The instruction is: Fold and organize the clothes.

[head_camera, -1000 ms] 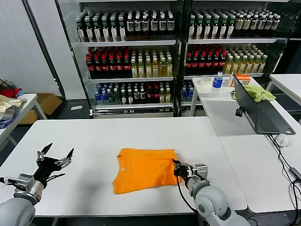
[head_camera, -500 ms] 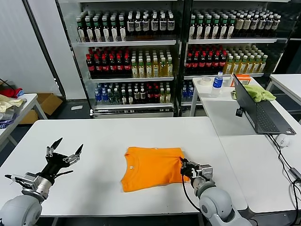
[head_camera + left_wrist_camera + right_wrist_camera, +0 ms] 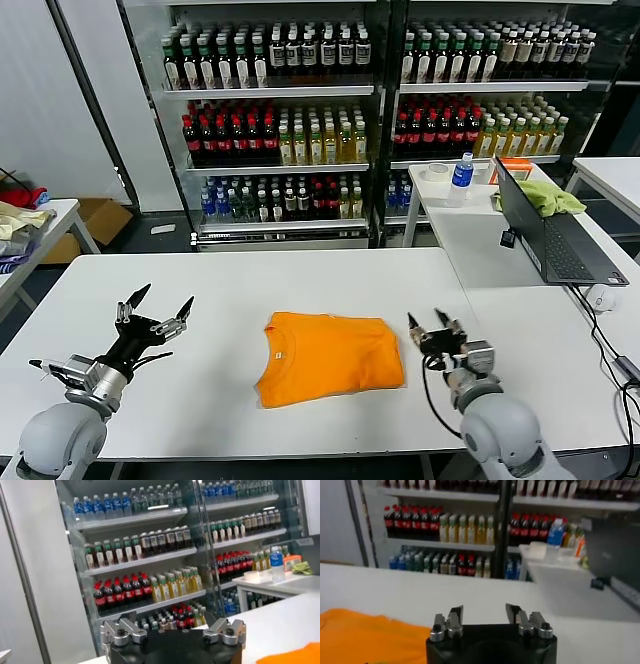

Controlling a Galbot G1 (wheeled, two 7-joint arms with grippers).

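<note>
Your right gripper [image 3: 432,322] hangs with its fingers spread and nothing between them, just off the 3 o'clock edge of the orange T-shirt [image 3: 327,356], clear of the cloth. The shirt lies folded into a rough rectangle on the white table [image 3: 300,275], near the front edge, neckline toward 9 o'clock. Your left gripper [image 3: 155,308] hovers well apart at the shirt's 9 o'clock, fingers splayed wide, empty. At 1 o'clock, a laptop [image 3: 545,230] sits on the side table.
</note>
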